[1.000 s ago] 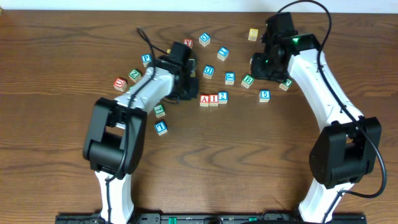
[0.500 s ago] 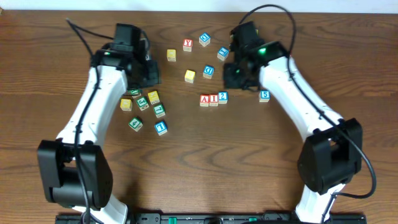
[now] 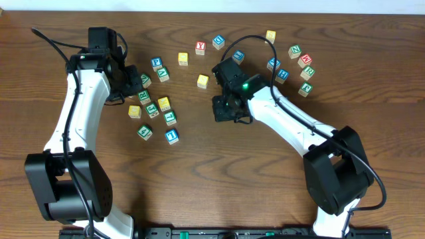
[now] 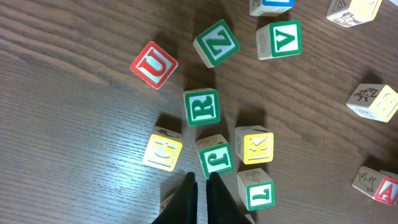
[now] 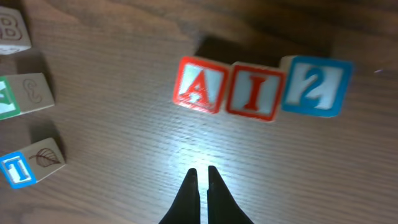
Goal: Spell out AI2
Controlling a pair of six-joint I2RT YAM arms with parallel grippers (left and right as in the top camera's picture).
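Wood tabletop [image 3: 212,172]: A [image 5: 199,92], I [image 5: 253,93], 2 [image 5: 315,86] touching in a row, 12 o'clock from right end effector [image 5: 201,171], closed, empty. Left end effector [image 4: 200,177] closed, empty.

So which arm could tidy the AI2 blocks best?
Right, probably. The right gripper, shut, hangs just by the A, I, 2 row; the left gripper is off over other letters like the R block.

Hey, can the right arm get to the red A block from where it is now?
Probably yes: the right arm has its shut jaws just short of the A block, only bare wood between.
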